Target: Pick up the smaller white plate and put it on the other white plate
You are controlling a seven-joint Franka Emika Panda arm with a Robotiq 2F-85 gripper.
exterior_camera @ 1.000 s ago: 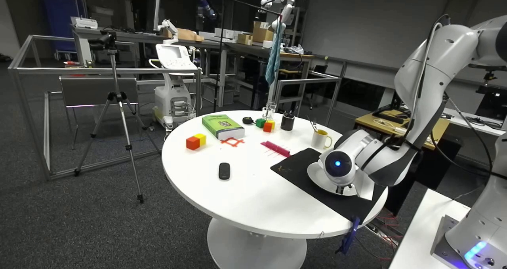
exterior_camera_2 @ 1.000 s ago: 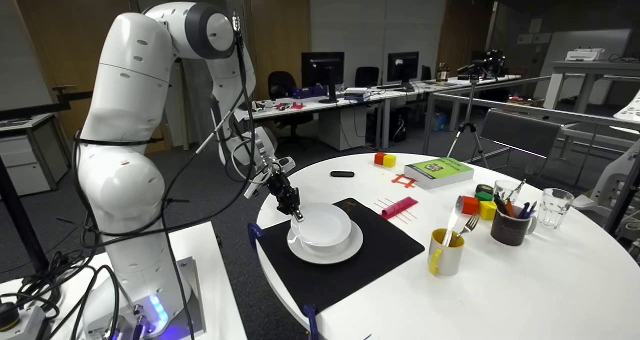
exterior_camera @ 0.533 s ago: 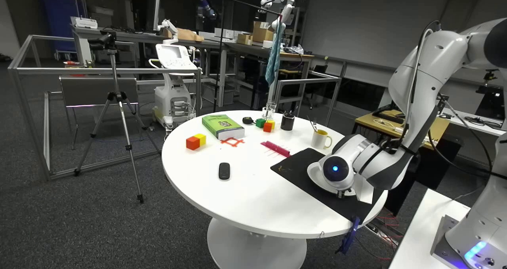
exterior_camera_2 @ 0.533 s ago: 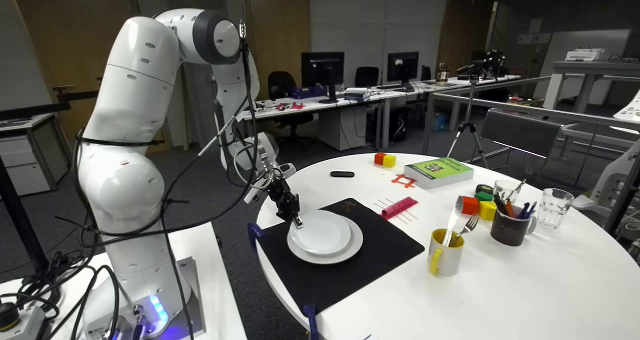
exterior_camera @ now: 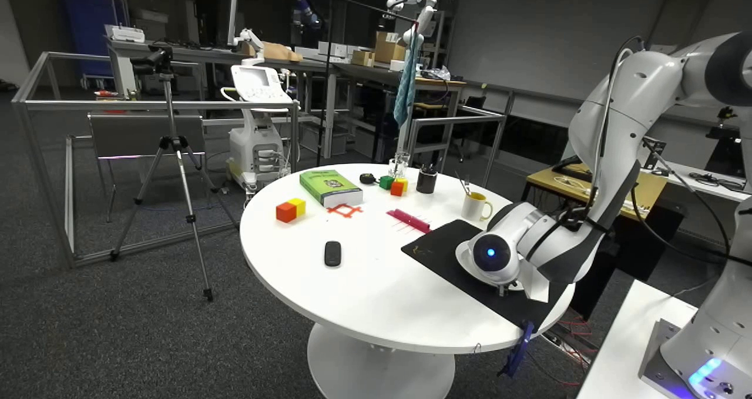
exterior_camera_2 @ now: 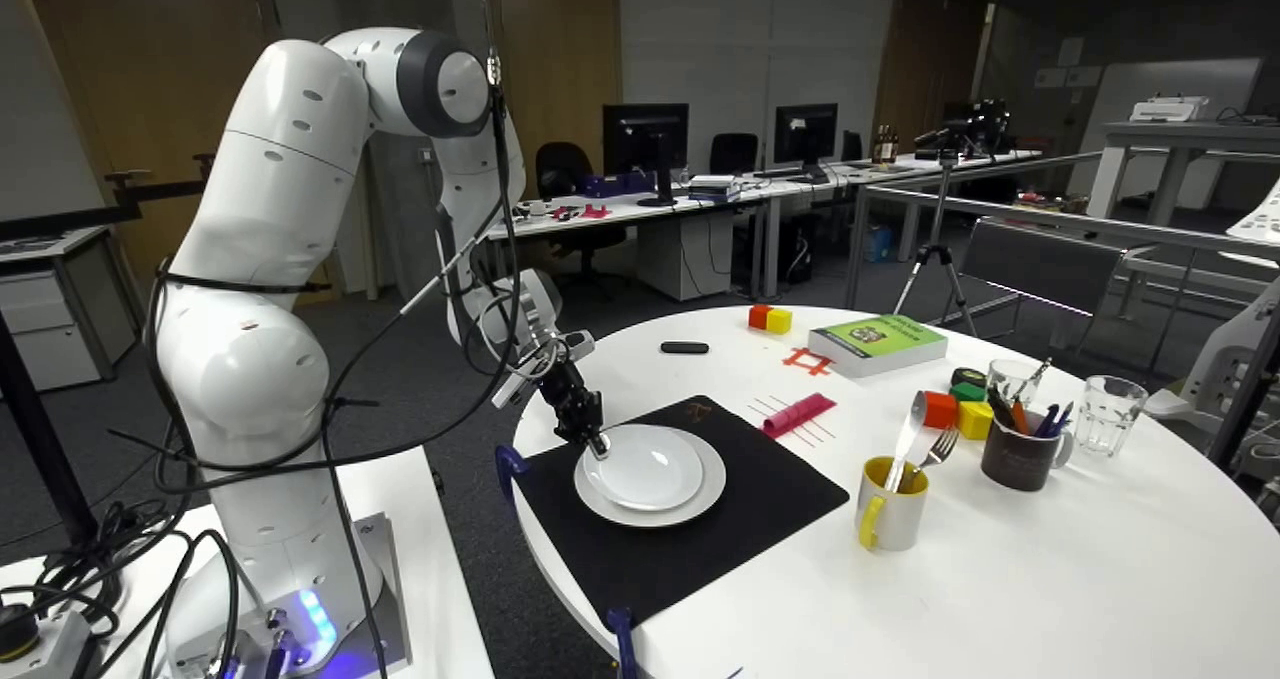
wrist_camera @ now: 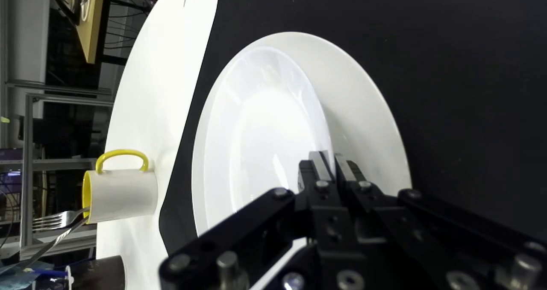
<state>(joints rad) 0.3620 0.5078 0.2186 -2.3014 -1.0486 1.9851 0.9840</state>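
Observation:
The smaller white plate [exterior_camera_2: 645,467] lies over the larger white plate [exterior_camera_2: 712,481] in an exterior view. The larger plate's broad rim shows mainly at the right and front there. My gripper [exterior_camera_2: 599,446] comes down at the near-robot side of the plates. In the wrist view my gripper [wrist_camera: 334,164] has its jaws closed on the rim of the smaller plate [wrist_camera: 269,127], one finger inside and one outside. That rim stands a little above the larger plate [wrist_camera: 367,115], with a shadow below it. In an exterior view the arm hides most of the plates.
Both plates are on a black mat [exterior_camera_2: 770,484] on the round white table [exterior_camera_2: 1000,559]. A yellow-white mug [exterior_camera_2: 892,504] with cutlery stands beside the mat. A dark pen mug [exterior_camera_2: 1022,451], glasses, cubes and a green book [exterior_camera_2: 878,344] are farther off. Blue clamps [exterior_camera_2: 622,639] grip the table edge.
The smaller plate has come down and levelled from a tilted pose above the larger plate. My gripper and arm have lowered and shifted slightly with it; the gripper stays closed on the rim.

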